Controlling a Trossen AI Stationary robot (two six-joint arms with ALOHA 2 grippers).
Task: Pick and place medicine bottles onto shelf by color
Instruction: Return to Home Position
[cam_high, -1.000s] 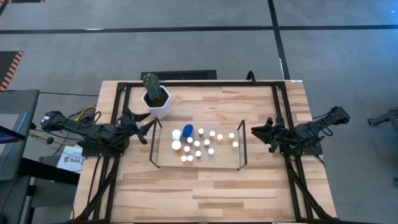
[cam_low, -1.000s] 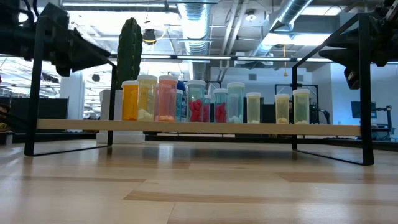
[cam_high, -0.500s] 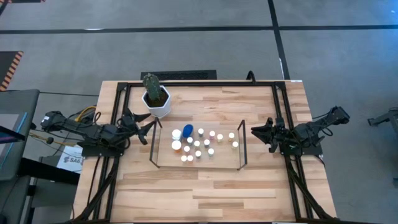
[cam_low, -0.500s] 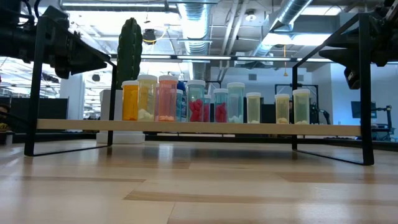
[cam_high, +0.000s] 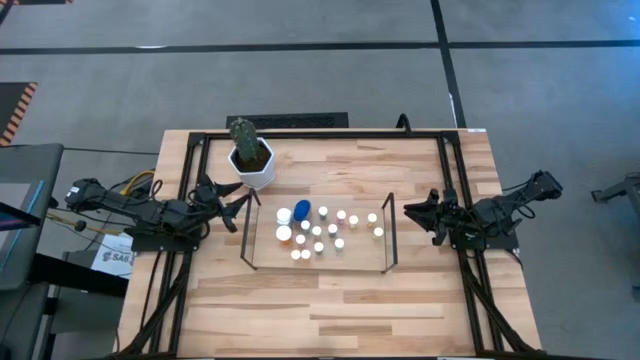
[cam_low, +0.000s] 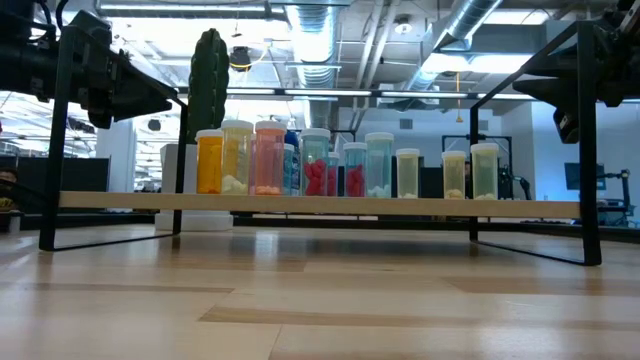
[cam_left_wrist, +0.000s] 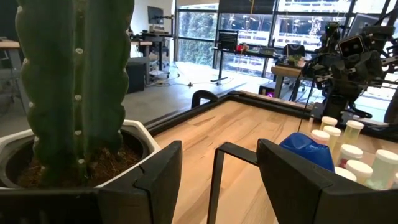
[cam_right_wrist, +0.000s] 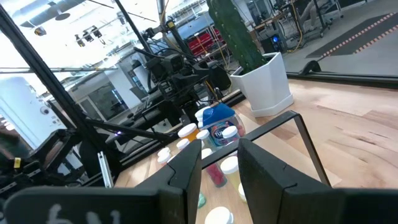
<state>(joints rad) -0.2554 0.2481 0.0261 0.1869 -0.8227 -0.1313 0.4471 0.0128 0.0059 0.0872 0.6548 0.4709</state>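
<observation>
High view: shelf (cam_high: 360, 258) sits mid-surface (cam_high: 330, 310) with all bottles (cam_high: 318, 231) on it. Only the caps show, contents unreadable. Blue-cap bottle (cam_high: 302, 209) is at the shelf's 10 o'clock. Left tool (cam_high: 236, 202) is at the shelf's 9 o'clock, fingers apart, empty. Right tool (cam_high: 413, 212) is at 3 o'clock, fingers apart, empty. Cactus pot (cam_high: 253, 168) is at 11 o'clock. Grey floor (cam_high: 300, 80) all around.
Low view: bottles overlap in one row, back ones mostly hidden. Left arm (cam_low: 100, 75) and right arm (cam_low: 590, 60) are cut off at the top corners. Ceiling ducts (cam_low: 310, 20) and lights behind.
Left wrist view: cactus (cam_left_wrist: 74, 93) top is cropped, blue cap half behind a finger.
Right wrist view: fingers cover some bottles.
</observation>
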